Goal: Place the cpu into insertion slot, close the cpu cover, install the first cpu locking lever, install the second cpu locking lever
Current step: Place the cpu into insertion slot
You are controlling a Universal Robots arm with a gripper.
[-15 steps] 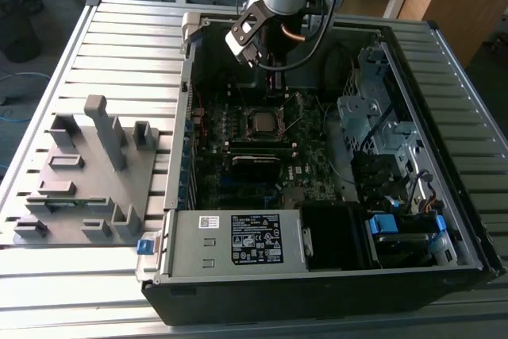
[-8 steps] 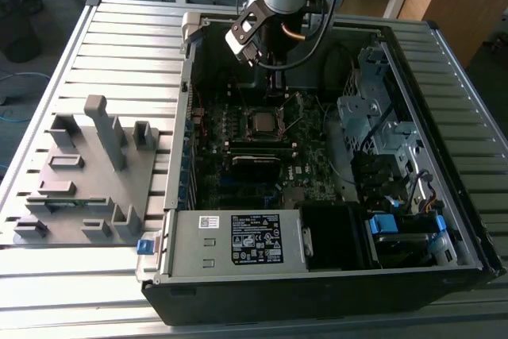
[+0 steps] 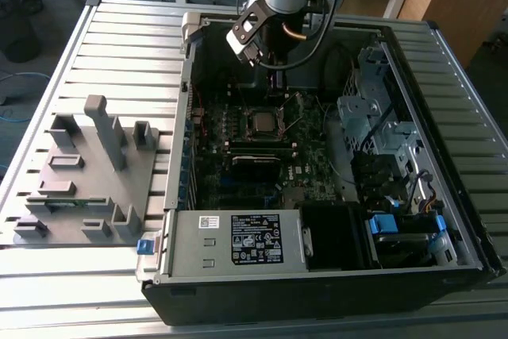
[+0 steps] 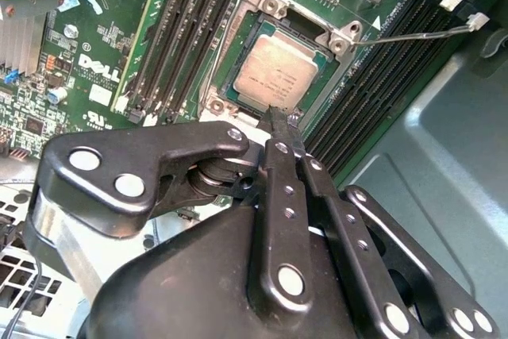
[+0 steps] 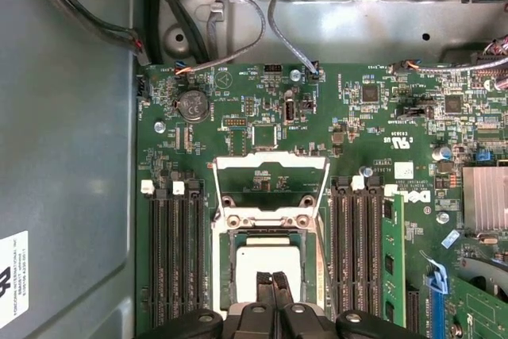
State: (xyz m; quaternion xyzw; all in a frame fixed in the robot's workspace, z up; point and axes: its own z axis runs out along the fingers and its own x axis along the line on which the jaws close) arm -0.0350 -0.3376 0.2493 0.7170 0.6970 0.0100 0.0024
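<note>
The cpu [image 4: 278,74] lies flat in the insertion slot [image 4: 216,105] on the green board, grey-brown top facing up. In the first wrist view the cpu [image 5: 268,261] is pale inside the slot's silver rim [image 5: 225,275]. The cpu cover [image 5: 271,163], a silver frame with a cut-out centre, stands swung open on its hinge at the socket's far edge. My gripper [image 4: 278,117] is shut, its thin tips pressed together with nothing between them, hovering at the near edge of the cpu. In the exterior view the gripper [image 3: 274,83] hangs inside the case just behind the cpu [image 3: 262,122].
Long black memory slots [image 5: 173,260] flank the socket on both sides. A thin silver rod [image 4: 413,35] juts out beside the socket. A grey fixture [image 3: 87,172] sits on the exterior view's left, and a power supply [image 3: 238,240] fills the case front. Drive cages [image 3: 373,109] stand on the exterior view's right.
</note>
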